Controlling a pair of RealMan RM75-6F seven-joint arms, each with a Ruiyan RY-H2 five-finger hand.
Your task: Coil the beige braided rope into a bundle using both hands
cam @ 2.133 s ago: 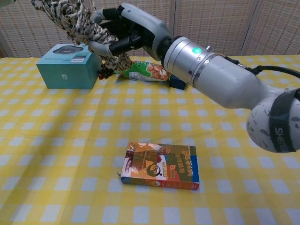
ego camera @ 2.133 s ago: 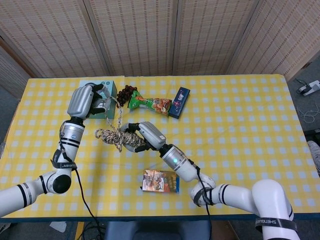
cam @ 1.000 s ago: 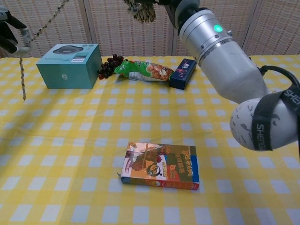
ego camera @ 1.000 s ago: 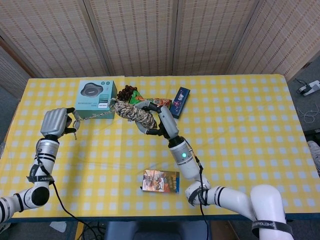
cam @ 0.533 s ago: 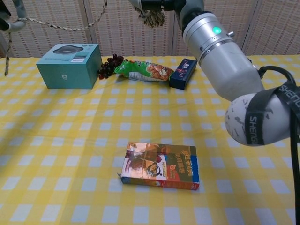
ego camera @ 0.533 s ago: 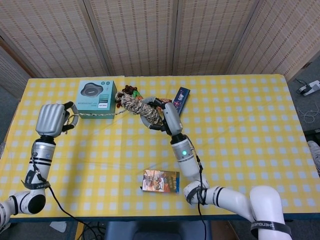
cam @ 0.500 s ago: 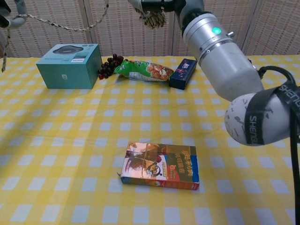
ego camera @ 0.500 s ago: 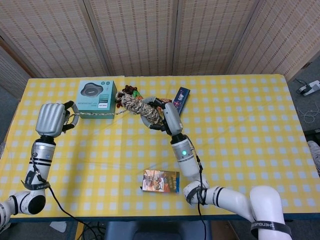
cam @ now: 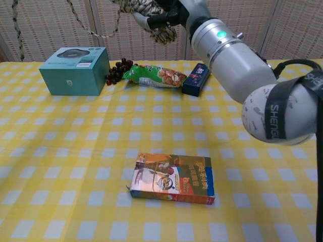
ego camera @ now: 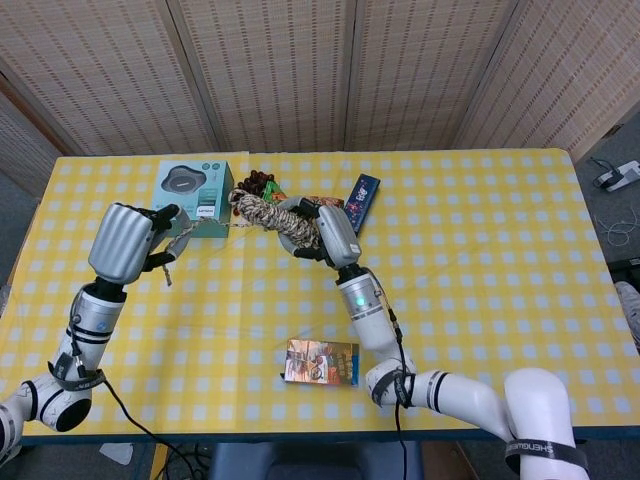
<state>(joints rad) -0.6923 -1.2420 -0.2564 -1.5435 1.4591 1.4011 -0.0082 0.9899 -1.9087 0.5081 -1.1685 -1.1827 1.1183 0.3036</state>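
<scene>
The beige braided rope is partly wound into a bundle (ego camera: pixel 268 213) held up above the table. My right hand (ego camera: pixel 326 232) grips that bundle at its right end; in the chest view the right hand (cam: pixel 169 16) and the bundle (cam: pixel 143 11) sit at the top edge. A loose strand (ego camera: pixel 207 228) runs left from the bundle to my left hand (ego camera: pixel 126 243), which holds it with curled fingers. A short tail (ego camera: pixel 166 271) hangs below that hand. In the chest view the strand (cam: pixel 95 32) sags in the air, and the left hand is out of frame.
On the yellow checked tablecloth (ego camera: pixel 480 290) a teal box (cam: pixel 75 70), dark grapes (cam: pixel 116 71), a green snack bag (cam: pixel 154 75) and a dark blue box (cam: pixel 196 79) line the far side. An orange carton (cam: pixel 173 178) lies near the front.
My left hand has moved up and left, away from the bundle, and the strand between the hands now sags. The right hand with the bundle has shifted slightly higher and toward the far side.
</scene>
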